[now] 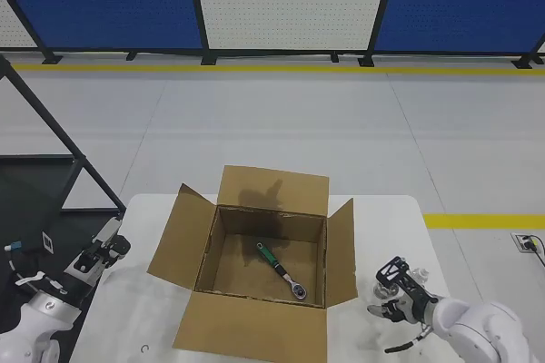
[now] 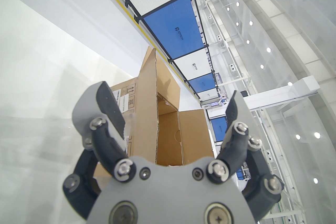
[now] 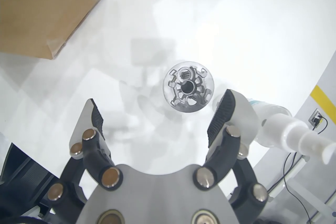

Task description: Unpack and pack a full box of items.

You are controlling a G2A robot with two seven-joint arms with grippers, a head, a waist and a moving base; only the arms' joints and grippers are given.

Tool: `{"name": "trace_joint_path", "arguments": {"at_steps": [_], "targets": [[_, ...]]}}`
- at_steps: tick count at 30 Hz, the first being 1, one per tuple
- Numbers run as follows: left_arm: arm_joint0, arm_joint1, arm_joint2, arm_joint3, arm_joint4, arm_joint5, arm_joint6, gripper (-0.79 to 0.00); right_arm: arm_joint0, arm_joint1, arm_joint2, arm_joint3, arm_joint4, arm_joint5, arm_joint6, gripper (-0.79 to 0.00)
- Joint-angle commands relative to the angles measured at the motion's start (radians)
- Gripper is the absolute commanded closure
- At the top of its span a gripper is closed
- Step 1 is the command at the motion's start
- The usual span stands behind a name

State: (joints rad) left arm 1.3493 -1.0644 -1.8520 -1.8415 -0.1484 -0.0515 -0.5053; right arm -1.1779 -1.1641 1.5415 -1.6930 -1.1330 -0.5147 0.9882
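Black-padded jaws of the right gripper (image 3: 160,101) stand wide apart, empty, over the white bench (image 3: 236,25); a round metal part (image 3: 188,89) lies just beyond them, a white spray bottle (image 3: 278,125) beside. The left gripper (image 2: 170,93) jaws gape too, holding nothing. Farther on, the open cardboard box (image 1: 272,186) holds a green-handled ratchet (image 1: 277,268).

Handling marks (image 2: 130,90) on box (image 2: 194,130) side, logos (image 2: 180,33) on wall panels (image 2: 162,22)

Industrial hall: perforated partition panels (image 1: 291,23), yellow floor line (image 1: 272,68).

Matt cardboard box (image 1: 254,322), metal ratchet (image 1: 277,266), glossy table (image 1: 391,218)
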Motion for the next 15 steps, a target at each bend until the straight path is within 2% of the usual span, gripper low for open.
{"name": "trace_joint_path", "arguments": {"at_steps": [1, 15], "targets": [[0.000, 0.000, 0.000, 0.000, 0.000, 0.000, 0.000, -0.785, 0.009, 0.001, -0.006, 0.017, 0.001, 0.005, -0.004, -0.785], [0.000, 0.000, 0.000, 0.000, 0.000, 0.000, 0.000, -0.785, 0.065, 0.008, -0.054, 0.113, -0.001, 0.053, -0.045, -0.785]]}}
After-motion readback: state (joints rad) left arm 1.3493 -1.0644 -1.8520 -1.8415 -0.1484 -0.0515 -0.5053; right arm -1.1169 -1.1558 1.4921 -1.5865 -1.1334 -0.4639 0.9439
